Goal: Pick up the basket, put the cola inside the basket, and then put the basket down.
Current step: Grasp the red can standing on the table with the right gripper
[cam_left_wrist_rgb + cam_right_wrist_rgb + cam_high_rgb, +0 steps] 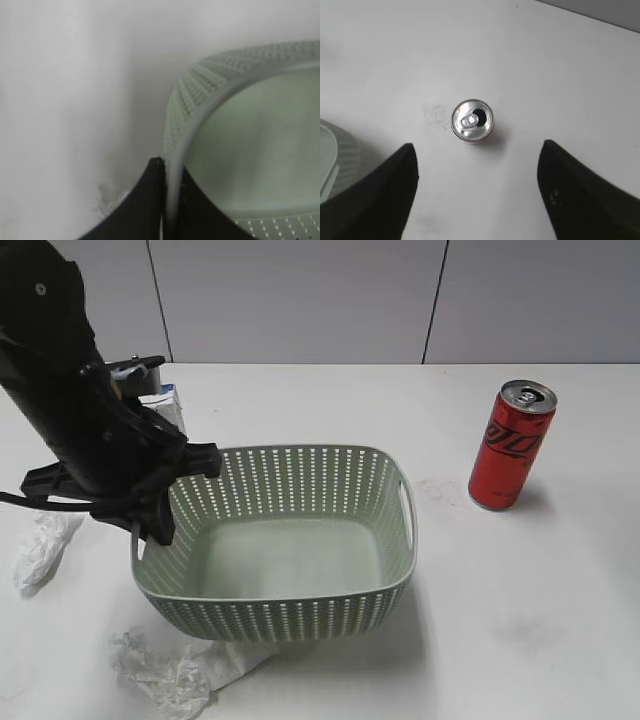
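1. Far left: left gripper [150, 525] clamped on the left wall of the basket [300, 550], fingers [150, 200] pinched thin across the rim in the left wrist view. Basket tilted, left side raised, a shadow under the right end; whether fully off the table [520, 640] cannot be told.
2. Basket judged light, thin-walled plastic, likely to flex and swing from a one-sided pinch. Best taken at the rim or a cut-out handle [406, 512]; slotted walls offer some bite, though smooth plastic could slip.
3. Around the basket: crumpled white paper [170, 670] near left under the front corner, another crumpled piece [40, 545] at far left, and a white-and-blue carton [165, 400] partly hidden behind the left arm.
4. Right, well apart from the basket: the cola [512, 445], upright, opened tab hole showing on the silver top. Judged stiff but dentable, slick-sided, possibly still holding liquid, so best gripped mid-body and kept upright.
5. Right gripper [477, 192] hovering above the cola, fingers spread wide, nothing held; not seen in the exterior view.
6. Surface: flat white tabletop, faint smudges near the can. Room: plain pale panelled wall [300, 300] at the far edge.
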`<state>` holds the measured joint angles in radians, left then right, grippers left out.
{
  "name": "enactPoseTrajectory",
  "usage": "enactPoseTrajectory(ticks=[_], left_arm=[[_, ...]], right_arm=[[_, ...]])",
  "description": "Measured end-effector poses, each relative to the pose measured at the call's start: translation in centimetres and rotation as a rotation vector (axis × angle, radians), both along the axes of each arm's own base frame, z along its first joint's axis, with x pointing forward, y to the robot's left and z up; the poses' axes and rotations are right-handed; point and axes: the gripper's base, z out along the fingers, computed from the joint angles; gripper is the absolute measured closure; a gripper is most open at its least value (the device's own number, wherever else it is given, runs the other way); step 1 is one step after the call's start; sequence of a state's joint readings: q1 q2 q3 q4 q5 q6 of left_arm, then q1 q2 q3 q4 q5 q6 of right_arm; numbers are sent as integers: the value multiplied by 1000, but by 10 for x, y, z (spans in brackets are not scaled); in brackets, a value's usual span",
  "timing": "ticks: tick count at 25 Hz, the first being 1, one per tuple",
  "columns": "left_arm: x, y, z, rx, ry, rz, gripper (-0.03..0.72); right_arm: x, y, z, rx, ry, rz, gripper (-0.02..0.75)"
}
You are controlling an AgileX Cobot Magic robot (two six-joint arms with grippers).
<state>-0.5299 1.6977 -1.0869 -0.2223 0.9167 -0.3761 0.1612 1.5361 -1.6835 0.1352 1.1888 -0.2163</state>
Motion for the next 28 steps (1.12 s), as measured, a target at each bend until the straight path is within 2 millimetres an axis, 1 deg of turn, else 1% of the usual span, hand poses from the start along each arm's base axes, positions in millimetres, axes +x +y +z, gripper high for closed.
enactPoseTrajectory(ticks=[2, 4, 6, 8, 10, 14, 17, 23, 28], left_arm=[[0, 0, 0, -3, -4, 2, 692], [1, -1, 0, -7, -10, 4, 692], [1, -1, 0, -9, -12, 5, 692], [1, -1, 0, -10, -13, 5, 692], [1, -1, 0, -11, -13, 6, 692], [1, -1, 0, -11, -14, 6, 692], [1, -1, 0, -12, -14, 7, 692], [1, -1, 0, -13, -14, 7, 692], [1, -1, 0, -13, -14, 7, 692]], right_arm=[[-24, -6, 8, -18, -27, -9, 173], [-50, -11, 11, -22, -41, -20, 173], [-73, -15, 2, -23, -21, -23, 173], [-95, -19, -10, -24, -10, -28, 173], [-117, -23, -27, -25, -12, -33, 173], [-156, -30, -58, -18, -31, -44, 173], [-182, -34, -79, -16, -46, -49, 173], [-231, -42, -108, -6, -118, -51, 173], [-264, -48, -126, 22, -263, -57, 173]])
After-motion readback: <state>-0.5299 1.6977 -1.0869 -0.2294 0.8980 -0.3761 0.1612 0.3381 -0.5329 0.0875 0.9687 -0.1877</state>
